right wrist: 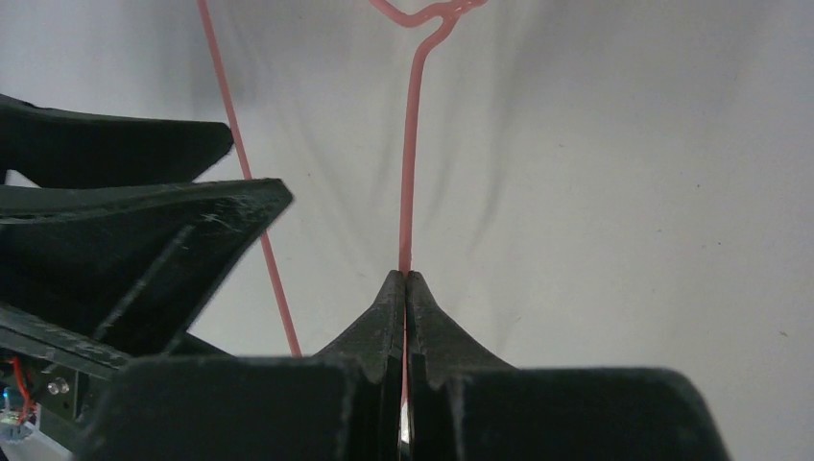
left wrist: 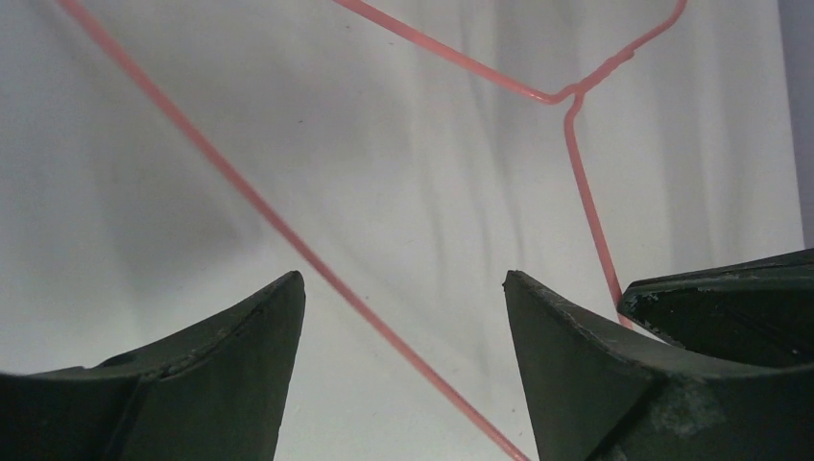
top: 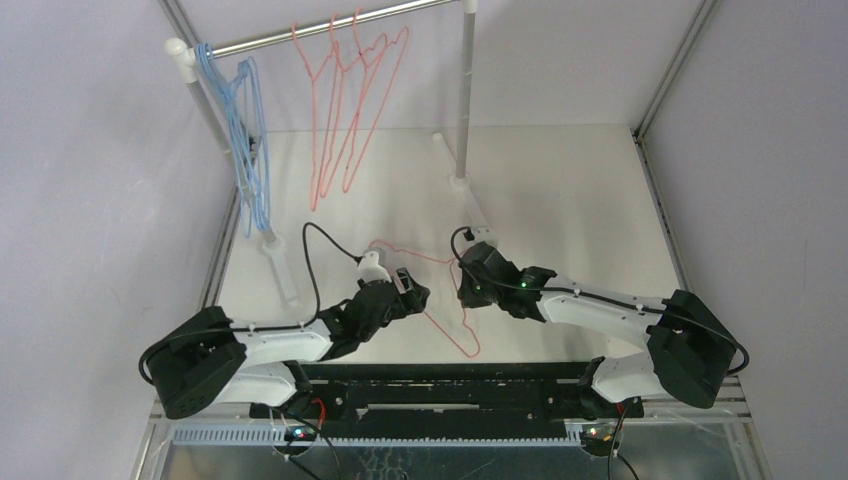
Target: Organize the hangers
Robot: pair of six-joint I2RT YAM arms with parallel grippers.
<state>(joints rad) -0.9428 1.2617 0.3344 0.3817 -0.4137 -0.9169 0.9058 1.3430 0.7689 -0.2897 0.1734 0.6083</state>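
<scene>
**Now: 1 pink-red hanger lies between 2 sets of fingers**

Low in the centre of the top view, a loose pink-red hanger [top: 420,256] lies at worktop [top: 560,200] level between the arms. I cannot tell whether it rests there or is just lifted. The right fingers [right wrist: 384,317] are clenched on its straight stem, which runs up the middle of the right wrist view to the twisted neck. The left fingers [left wrist: 259,327] stand spread, grasping nothing. 1 long side wire [left wrist: 245,187] crosses their gap diagonally, from upper left to lower right of the left wrist view. That wire is probably what the left fingers would close on next, which would call for turning square to it. The rail [top: 300,35] stands at the upper left, well apart, with blue hangers [top: 245,150] bunched at its left and pink-red ones [top: 340,110] at its middle.
</scene>
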